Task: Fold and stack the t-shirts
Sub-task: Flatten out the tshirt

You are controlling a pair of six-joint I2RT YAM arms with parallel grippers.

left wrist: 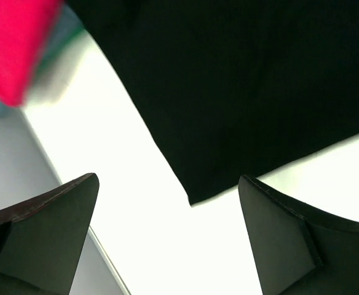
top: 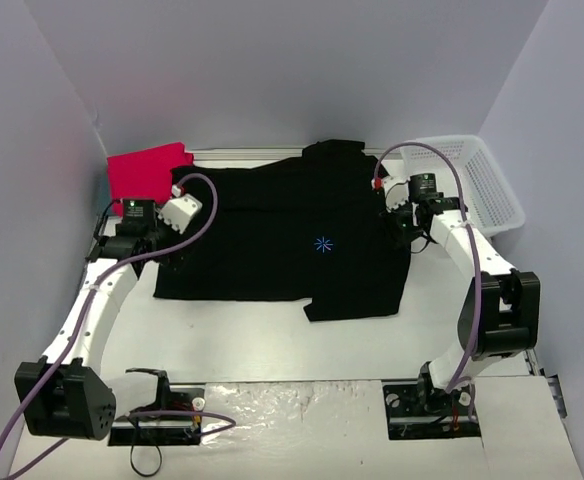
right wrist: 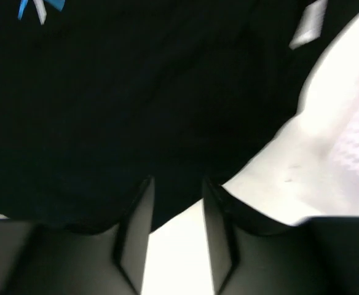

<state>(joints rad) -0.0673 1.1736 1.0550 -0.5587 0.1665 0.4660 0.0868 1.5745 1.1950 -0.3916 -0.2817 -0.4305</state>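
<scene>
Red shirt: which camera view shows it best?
Top external: the whole red shirt shows, lying at the far left corner, left of the black shirt. Left wrist catches only a blurred red patch at the top left of its frame. Right wrist does not show it.

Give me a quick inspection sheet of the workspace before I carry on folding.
Surface: white table, flat.
Job's things: black t-shirt spread out mid-table; red-pink shirt at far left, teal cloth showing at its edge.
Clutter: white mesh basket at far right.
Grippers: left gripper open above the black t-shirt's corner; right gripper at its right edge, jaws nearly together, grip unclear.
Cables: purple cables loop along both arms.
Surroundings: plain walls on three sides; nothing else seen.
</scene>
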